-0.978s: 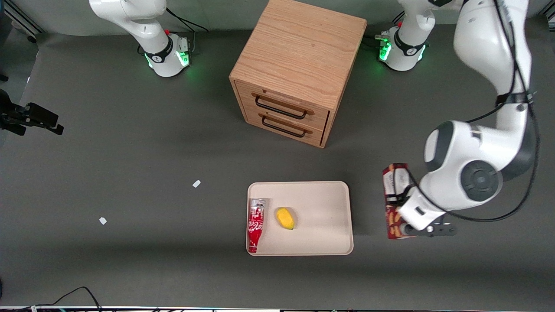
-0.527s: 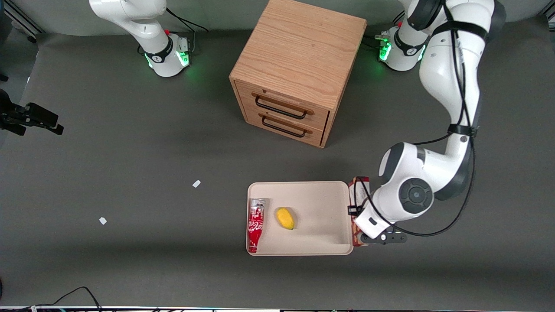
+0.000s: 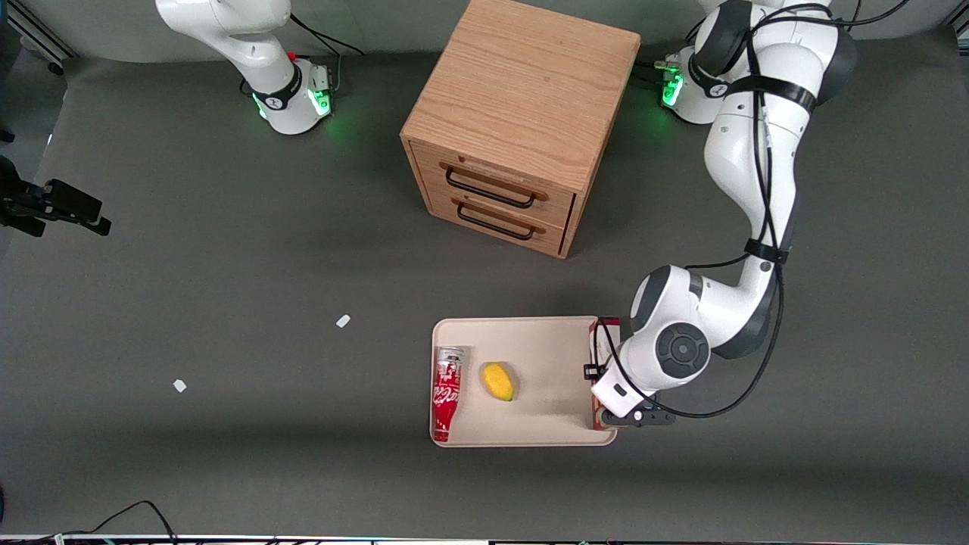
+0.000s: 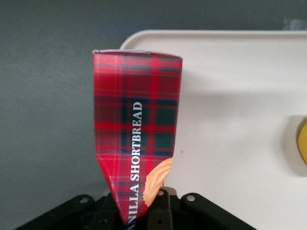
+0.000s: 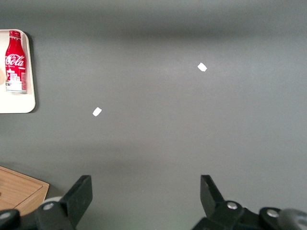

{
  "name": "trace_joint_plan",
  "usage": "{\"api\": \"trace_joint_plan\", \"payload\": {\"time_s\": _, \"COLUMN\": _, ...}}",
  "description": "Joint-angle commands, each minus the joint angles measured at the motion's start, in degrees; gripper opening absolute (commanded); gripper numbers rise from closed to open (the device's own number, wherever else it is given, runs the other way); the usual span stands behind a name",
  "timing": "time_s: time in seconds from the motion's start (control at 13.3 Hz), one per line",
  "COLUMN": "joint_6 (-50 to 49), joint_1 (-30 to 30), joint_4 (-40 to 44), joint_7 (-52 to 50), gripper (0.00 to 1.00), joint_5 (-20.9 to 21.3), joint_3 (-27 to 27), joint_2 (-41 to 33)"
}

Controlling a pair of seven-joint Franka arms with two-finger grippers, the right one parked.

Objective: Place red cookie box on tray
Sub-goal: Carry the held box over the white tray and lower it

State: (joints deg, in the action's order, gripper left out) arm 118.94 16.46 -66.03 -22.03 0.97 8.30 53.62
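The red cookie box, dark red plaid with a cookie picture, is held in the left arm's gripper. It hangs over the cream tray at the tray's edge toward the working arm's end. The arm's wrist hides most of the box in the front view. In the left wrist view the gripper is shut on the box. There the box stands out from the jaws above the tray's rim and floor, with grey table beside it.
A red-and-white soda bottle and a yellow fruit lie on the tray toward the parked arm's end. A wooden two-drawer cabinet stands farther from the camera. Two white scraps lie on the grey table.
The left arm has carried the box sideways from the bare table beside the tray to over the tray's edge. The bottle and fruit have not moved.
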Motion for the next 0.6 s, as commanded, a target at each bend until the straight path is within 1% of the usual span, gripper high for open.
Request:
{"api": "trace_joint_plan", "payload": {"time_s": 0.0, "joint_6": 0.06, "joint_1": 1.11, "joint_4": 2.05, "joint_7": -1.44, "gripper": 0.00, "joint_5": 0.78, "joint_3": -0.30, "joint_2": 1.84}}
{"api": "trace_joint_plan", "payload": {"time_s": 0.23, "joint_6": 1.29, "joint_1": 1.11, "joint_4": 1.61, "joint_7": -2.23, "gripper": 0.00, "joint_5": 1.22, "joint_3": -0.30, "joint_2": 1.93}}
{"api": "trace_joint_plan", "payload": {"time_s": 0.3, "joint_6": 1.38, "joint_1": 1.03, "joint_4": 1.43, "joint_7": -1.71, "gripper": 0.84, "joint_5": 1.48, "joint_3": -0.30, "joint_2": 1.84}}
{"api": "trace_joint_plan", "payload": {"time_s": 0.38, "joint_6": 2.25, "joint_1": 1.03, "joint_4": 0.73, "joint_7": -2.14, "gripper": 1.00, "joint_5": 3.92, "joint_3": -0.22, "joint_2": 1.41}}
{"api": "trace_joint_plan", "payload": {"time_s": 0.53, "joint_6": 3.75, "joint_1": 1.03, "joint_4": 0.64, "joint_7": -3.02, "gripper": 1.00, "joint_5": 4.91, "joint_3": 0.05, "joint_2": 1.05}}
